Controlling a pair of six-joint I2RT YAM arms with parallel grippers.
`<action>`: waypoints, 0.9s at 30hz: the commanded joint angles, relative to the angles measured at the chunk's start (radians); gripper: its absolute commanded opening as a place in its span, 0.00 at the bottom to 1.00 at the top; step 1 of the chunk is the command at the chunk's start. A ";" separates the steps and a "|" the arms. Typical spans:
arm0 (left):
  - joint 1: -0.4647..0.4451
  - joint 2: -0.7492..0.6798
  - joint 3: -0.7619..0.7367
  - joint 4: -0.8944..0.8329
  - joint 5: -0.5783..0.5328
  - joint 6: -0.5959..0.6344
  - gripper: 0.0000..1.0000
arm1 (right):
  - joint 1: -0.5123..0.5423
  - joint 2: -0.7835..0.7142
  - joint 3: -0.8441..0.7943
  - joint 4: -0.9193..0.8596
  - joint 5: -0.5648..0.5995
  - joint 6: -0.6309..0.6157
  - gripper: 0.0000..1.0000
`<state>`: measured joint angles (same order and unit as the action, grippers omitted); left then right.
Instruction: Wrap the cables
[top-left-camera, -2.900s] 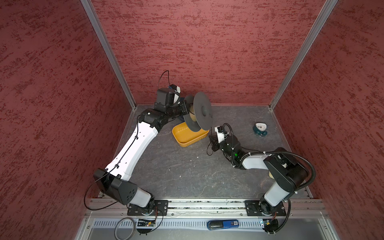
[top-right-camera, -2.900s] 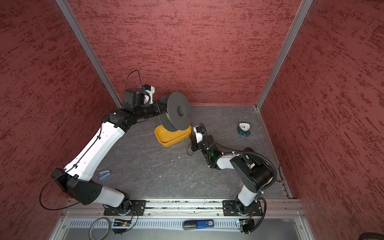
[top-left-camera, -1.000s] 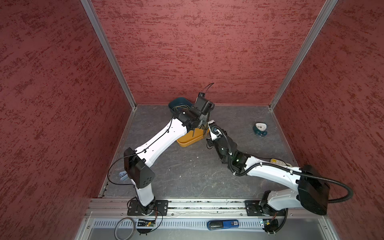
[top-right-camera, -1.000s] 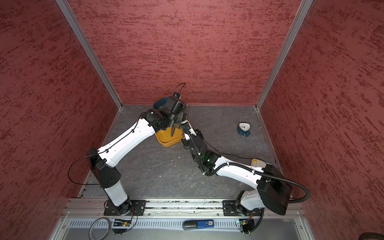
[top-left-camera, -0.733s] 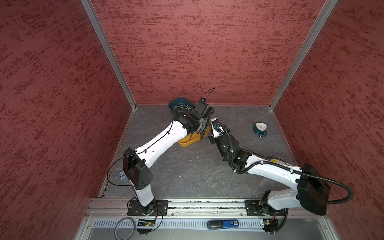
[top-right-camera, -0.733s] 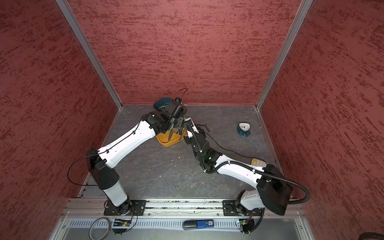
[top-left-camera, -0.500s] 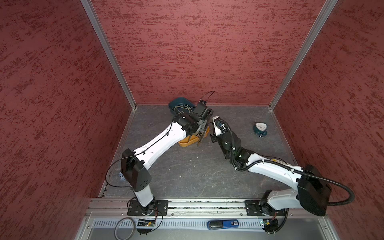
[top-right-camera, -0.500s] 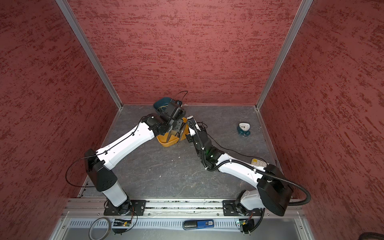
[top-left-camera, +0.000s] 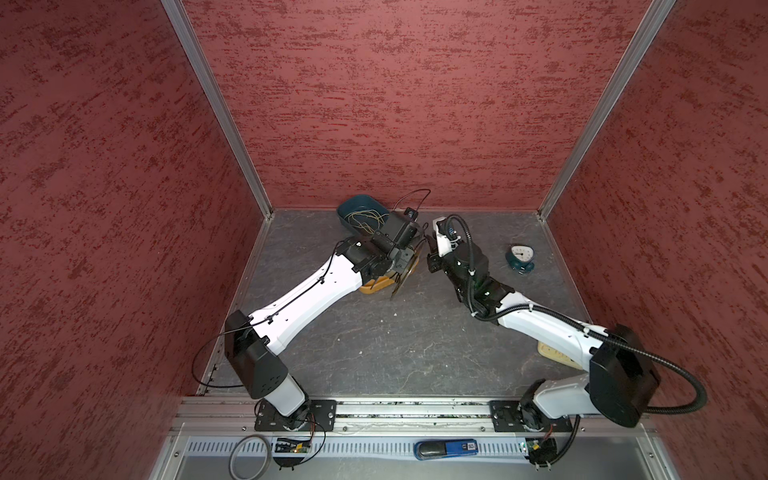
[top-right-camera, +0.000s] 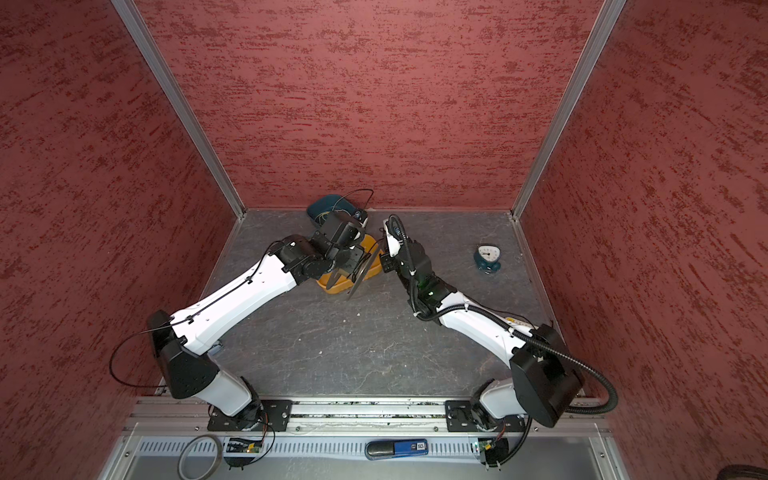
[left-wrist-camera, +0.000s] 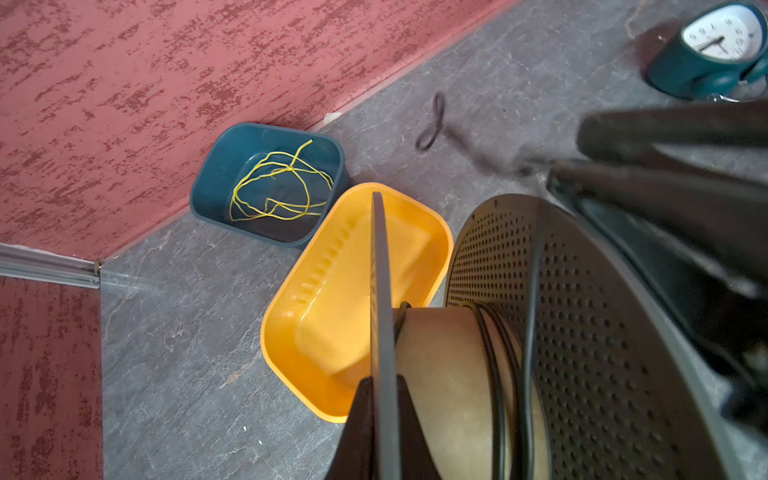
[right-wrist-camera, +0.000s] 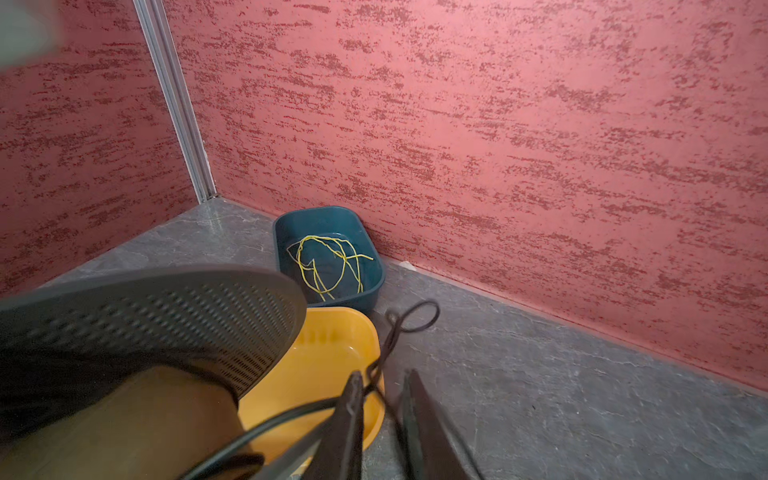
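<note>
Left wrist view: spool gripped by its rim at the yellow tray, cord partly wound on.

The left tool (left-wrist-camera: 381, 384) is clamped tight on the thin edge of one flange of the perforated black spool (left-wrist-camera: 582, 332), which hangs partly over the yellow tray (left-wrist-camera: 332, 291). A few turns of the black cord (left-wrist-camera: 494, 374) sit on the tan core, and its loose end stands in a small loop in the air at the right tool's tips. From the right wrist view, the right tool (right-wrist-camera: 383, 374) stands narrowly parted, the cord running through the gap, not pinched as far as I can see. In both top views all this sits just above the middle of the frame. The teal tub (top-left-camera: 343, 212) holding the yellow-green wire (top-left-camera: 365, 218) is behind it by the back wall, and the clock (top-left-camera: 519, 255) is off to the right.
</note>
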<state>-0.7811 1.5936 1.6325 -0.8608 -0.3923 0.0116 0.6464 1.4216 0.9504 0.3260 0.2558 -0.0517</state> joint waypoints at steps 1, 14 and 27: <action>-0.007 -0.060 -0.009 0.013 0.049 0.013 0.00 | -0.058 0.026 0.057 -0.058 -0.121 0.056 0.20; 0.105 -0.239 -0.019 0.060 0.329 -0.114 0.00 | -0.176 -0.006 -0.049 -0.108 -0.207 0.211 0.54; 0.157 -0.247 0.004 0.033 0.392 -0.116 0.00 | -0.176 -0.365 -0.282 -0.012 -0.577 0.126 0.78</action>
<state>-0.6292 1.3483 1.6009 -0.8917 -0.0353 -0.0826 0.4740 1.0893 0.6735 0.2508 -0.1432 0.1154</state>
